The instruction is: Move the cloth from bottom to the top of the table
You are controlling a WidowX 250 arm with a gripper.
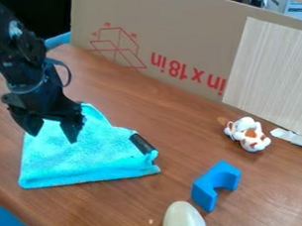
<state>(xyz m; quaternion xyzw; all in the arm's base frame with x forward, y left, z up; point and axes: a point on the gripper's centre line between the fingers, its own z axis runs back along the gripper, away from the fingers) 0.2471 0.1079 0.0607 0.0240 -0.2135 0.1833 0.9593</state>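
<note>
Cloth (87,156): light blue, lying on the left part of the table (181,107), near its lower left edge. Spread in a rough triangle, thick along the lower side, apparently folded there. A dark patch (143,143) sits at its right side.

Handling, as judged: light, soft and limp, with no risk of breakage. The nap should give good grip. It will sag and trail from any single hold, and a shallow pinch may lift one layer only. Recommended hold: a gathered pinch of the upper part, fingers pressed down to the table before closing. The patch looks stiffer and smoother; avoid it.

Gripper (51,130): released, fingers parted, positioned over the cloth's upper left part. No fabric seen pinched between them. Contact with the cloth cannot be confirmed.

Surroundings: blue block (205,190) right of the cloth, well apart; white egg-shaped object (184,223) below the block; white and brown toy (248,134) farther up. Cardboard (181,33) stands along the top side.
</note>
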